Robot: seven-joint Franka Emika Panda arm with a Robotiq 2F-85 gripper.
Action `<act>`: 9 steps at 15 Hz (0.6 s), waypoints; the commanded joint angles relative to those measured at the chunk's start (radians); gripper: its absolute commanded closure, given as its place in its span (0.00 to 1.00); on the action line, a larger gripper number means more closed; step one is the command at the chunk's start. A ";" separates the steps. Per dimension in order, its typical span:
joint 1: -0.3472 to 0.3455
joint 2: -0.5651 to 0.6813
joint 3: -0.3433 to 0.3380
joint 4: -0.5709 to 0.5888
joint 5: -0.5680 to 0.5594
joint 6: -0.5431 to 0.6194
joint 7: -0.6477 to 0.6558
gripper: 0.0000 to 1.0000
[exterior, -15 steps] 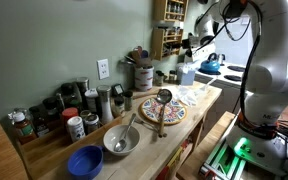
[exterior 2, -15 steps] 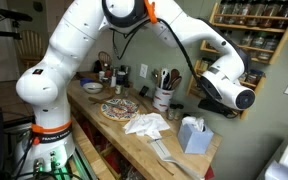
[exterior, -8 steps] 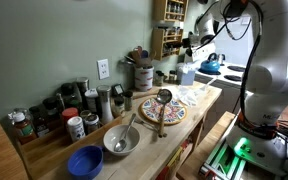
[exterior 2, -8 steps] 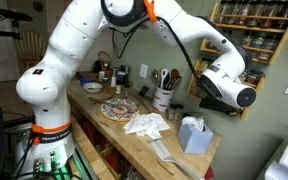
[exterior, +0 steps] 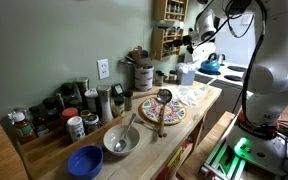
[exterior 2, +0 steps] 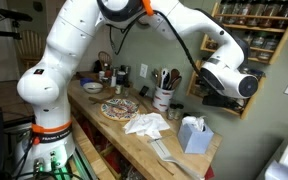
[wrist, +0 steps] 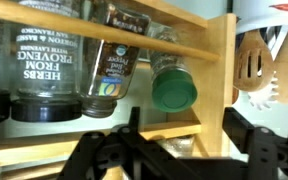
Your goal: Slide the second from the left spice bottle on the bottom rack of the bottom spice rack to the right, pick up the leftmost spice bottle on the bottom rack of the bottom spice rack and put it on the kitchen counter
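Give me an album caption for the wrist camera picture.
Close-up from the wrist: open gripper facing a wooden spice rack, one green-lidded jar tilted among labelled jars.

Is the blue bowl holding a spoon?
No, the blue bowl looks empty; the spoon rests in the grey bowl beside it.

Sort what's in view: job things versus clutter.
Job: spice rack, spice jars, counter, gripper with jaws open.
Clutter: blue bowl, plate, kettle, tissue box, cloth.
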 commanded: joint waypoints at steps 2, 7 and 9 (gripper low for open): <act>0.045 -0.023 -0.005 -0.028 -0.068 0.114 0.001 0.23; 0.068 -0.018 0.009 -0.011 -0.113 0.178 0.015 0.18; 0.071 -0.019 0.012 -0.010 -0.127 0.193 0.018 0.18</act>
